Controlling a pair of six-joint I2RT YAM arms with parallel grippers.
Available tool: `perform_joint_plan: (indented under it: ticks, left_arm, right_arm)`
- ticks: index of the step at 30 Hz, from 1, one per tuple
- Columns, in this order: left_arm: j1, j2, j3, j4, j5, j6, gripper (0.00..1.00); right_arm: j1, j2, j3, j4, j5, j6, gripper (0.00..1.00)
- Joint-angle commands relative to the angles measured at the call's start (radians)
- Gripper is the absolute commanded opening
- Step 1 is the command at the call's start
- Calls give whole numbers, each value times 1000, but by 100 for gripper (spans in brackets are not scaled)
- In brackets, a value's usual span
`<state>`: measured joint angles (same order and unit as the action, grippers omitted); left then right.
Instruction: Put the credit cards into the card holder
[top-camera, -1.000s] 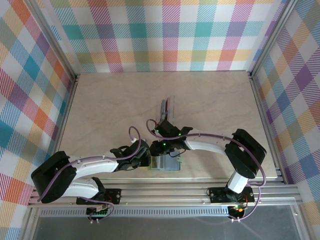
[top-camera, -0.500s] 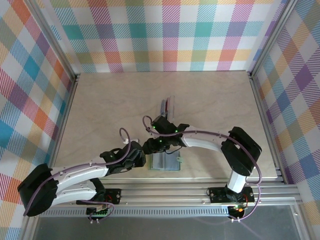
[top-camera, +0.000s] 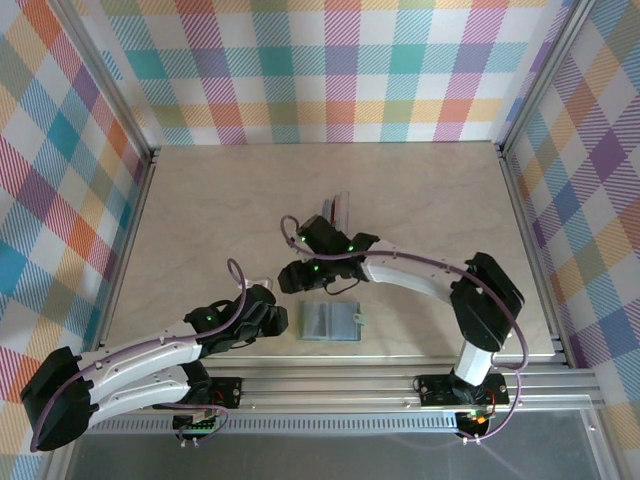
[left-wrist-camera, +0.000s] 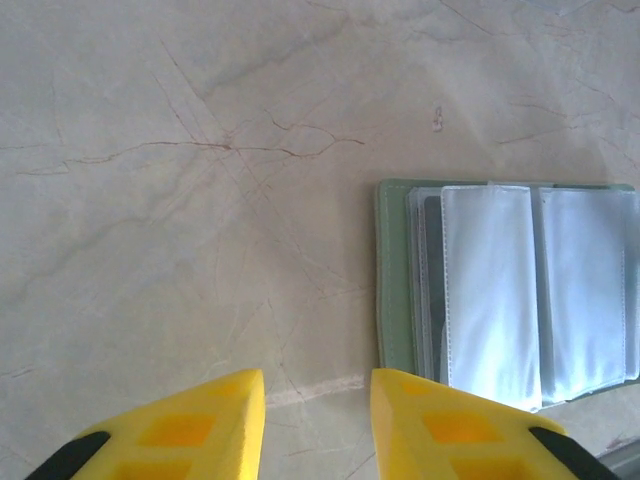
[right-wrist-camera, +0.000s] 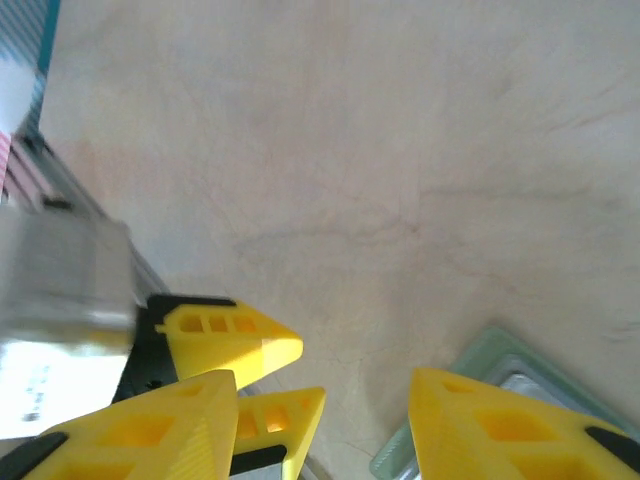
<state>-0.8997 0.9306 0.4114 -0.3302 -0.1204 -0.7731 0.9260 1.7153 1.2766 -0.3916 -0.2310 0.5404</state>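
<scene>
Marble table (top-camera: 220, 210). Card holder (top-camera: 330, 322) lies open; my left gripper (left-wrist-camera: 315, 385) and right gripper (right-wrist-camera: 325, 390) near it, jaws spread. Right arm (top-camera: 420, 280) hides part of clear tray (top-camera: 344, 206).

- card holder (top-camera: 328, 322) (left-wrist-camera: 505, 290): grey-green, lying open and flat near the front edge of the table (top-camera: 200, 220), 2 clear plastic sleeves facing up, small tab at its right side
- credit cards (top-camera: 344, 207): well behind it, standing on edge, mostly hidden

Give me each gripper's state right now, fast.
Left gripper: open, holding nothing.
Right gripper: open, holding nothing.
</scene>
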Motion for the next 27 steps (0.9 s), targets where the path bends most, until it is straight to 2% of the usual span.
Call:
perform_joint_plan:
  ticks: [1, 6, 10, 13, 18, 27]
  left_arm:
    - [27, 20, 58, 28, 42, 24, 34]
    - [109, 89, 129, 110, 160, 59, 35]
    - [189, 184, 202, 172, 262, 79, 36]
    - [262, 268, 250, 242, 354, 79, 36]
    - [344, 397, 345, 276, 428, 84, 36]
    - [432, 581, 428, 346, 523, 92, 35]
  right_arm:
    - [-65, -70, 54, -144, 140, -43, 52]
    - [-177, -94, 68, -201, 195, -55, 56]
    - [-228, -62, 99, -228, 199, -71, 57]
    - [-234, -22, 133, -247, 224, -83, 58]
    - [-237, 32, 182, -266, 237, -89, 58]
    - [-240, 96, 209, -275, 235, -95, 56]
